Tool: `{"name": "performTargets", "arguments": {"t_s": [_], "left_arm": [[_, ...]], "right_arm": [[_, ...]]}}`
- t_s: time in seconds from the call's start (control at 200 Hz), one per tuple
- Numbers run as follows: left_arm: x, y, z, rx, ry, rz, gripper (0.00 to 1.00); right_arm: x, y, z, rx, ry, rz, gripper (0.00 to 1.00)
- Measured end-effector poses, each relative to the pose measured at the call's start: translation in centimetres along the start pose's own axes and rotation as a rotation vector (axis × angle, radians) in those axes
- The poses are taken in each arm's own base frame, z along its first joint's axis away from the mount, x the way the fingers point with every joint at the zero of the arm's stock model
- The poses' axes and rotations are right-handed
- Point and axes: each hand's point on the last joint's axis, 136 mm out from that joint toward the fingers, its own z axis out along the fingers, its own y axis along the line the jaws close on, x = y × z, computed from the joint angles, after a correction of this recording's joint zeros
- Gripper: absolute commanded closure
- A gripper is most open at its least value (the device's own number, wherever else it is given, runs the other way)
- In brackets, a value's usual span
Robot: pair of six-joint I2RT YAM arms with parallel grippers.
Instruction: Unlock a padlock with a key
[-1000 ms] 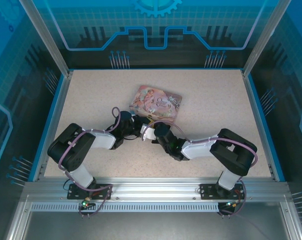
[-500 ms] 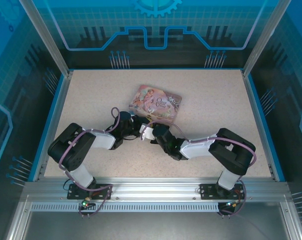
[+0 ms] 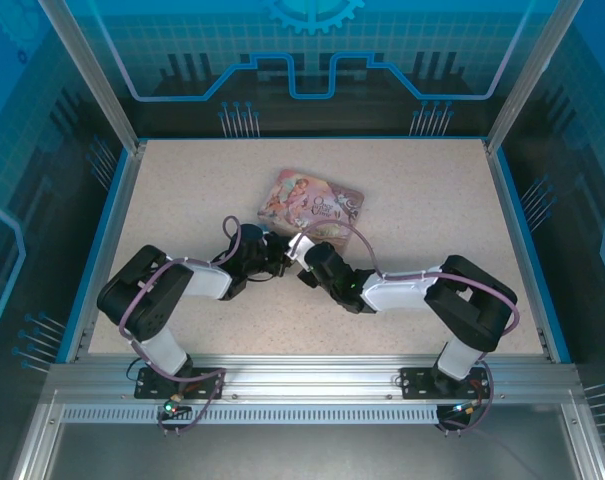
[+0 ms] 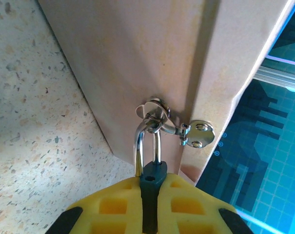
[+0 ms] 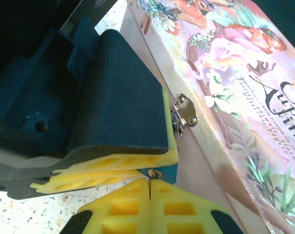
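Tabletop carries the tin, pink and pictured, just toward 12 o'clock from centre. The left gripper, reaching in from 9 o'clock, has its yellow pads pressed together on the padlock, whose shackle hangs through the hasp on the tin's 6 o'clock wall. The right gripper, coming from 4 o'clock, pinches the key, its tip at the keyhole in the padlock's base. Since a second ago the right wrist has turned, almost in place. Bare tabletop lies open at 3, 9 and 12 o'clock.
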Motion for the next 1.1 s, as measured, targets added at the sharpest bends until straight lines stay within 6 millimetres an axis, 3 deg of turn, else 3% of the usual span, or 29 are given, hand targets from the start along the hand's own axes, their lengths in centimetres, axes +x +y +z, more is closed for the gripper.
{"name": "performTargets", "arguments": {"t_s": [0.195, 0.385, 0.515, 0.635, 0.865, 1.101], "left_arm": [[0.1, 0.3, 0.0, -0.011, 0.002, 0.009, 1.00], [0.0, 1.0, -0.1, -0.027, -0.004, 0.057, 1.00], [-0.1, 1.5, -0.2, -0.050, -0.008, 0.119, 1.00], [-0.3, 2.0, -0.4, -0.084, -0.019, 0.192, 1.00], [-0.8, 1.8, 0.3, -0.158, -0.037, 0.339, 0.99], [-1.1, 1.6, 1.2, -0.276, -0.083, 0.505, 0.87]], "right_arm": [[0.5, 0.2, -0.9, -0.049, 0.010, 0.048, 0.67], [0.6, -1.4, -4.1, -0.114, 0.019, 0.113, 0.49], [-0.2, -5.1, -5.8, -0.101, 0.006, 0.254, 0.49], [0.5, -7.9, -5.9, -0.049, 0.053, 0.364, 0.48], [1.9, -9.5, -5.8, 0.022, 0.141, 0.428, 0.47], [3.1, -10.4, -6.0, 0.084, 0.190, 0.436, 0.47]]}}
